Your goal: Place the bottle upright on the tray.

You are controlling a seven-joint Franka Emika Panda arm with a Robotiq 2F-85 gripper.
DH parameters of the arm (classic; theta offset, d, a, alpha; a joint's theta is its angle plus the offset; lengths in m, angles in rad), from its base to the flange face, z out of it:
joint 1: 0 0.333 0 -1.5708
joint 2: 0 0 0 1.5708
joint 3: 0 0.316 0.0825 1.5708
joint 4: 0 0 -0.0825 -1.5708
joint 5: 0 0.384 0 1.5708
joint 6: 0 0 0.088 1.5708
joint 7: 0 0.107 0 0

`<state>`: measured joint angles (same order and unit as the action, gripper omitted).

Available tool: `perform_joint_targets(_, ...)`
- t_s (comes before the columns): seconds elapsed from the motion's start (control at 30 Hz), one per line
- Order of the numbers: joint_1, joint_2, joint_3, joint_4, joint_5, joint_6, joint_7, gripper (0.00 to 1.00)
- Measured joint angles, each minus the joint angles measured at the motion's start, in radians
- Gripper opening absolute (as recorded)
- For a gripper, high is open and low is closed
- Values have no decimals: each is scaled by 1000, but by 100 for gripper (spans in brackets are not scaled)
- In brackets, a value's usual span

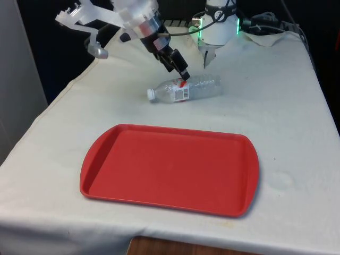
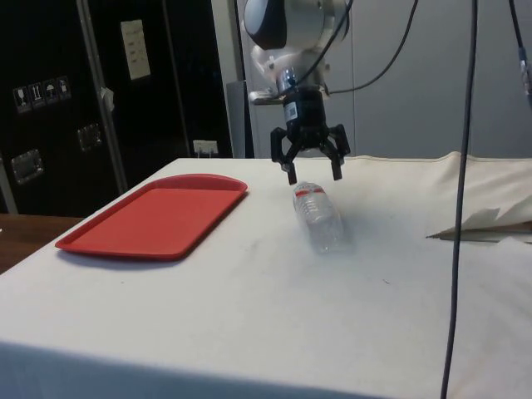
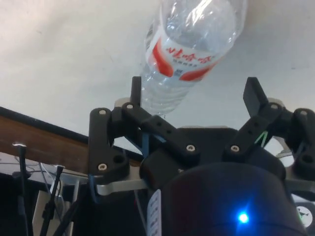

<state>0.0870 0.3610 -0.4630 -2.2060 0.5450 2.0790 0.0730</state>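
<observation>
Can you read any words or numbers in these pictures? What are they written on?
Bottle label: red and white with marks like writing, too blurred to read.
Pale paper on the dark cabinet: print too small to read.
Small signs on that cabinet: little pictures, too small to make out.
Tray: no writing.
Nothing here can be read as words or numbers.
</observation>
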Motion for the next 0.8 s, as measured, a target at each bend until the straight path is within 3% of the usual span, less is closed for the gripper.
perform_joint_targets(0.4,-5,47,-16,28,6,0,-63,100)
perform_joint_targets(0.8,-5,52,-19,31,10,-2,-70,100)
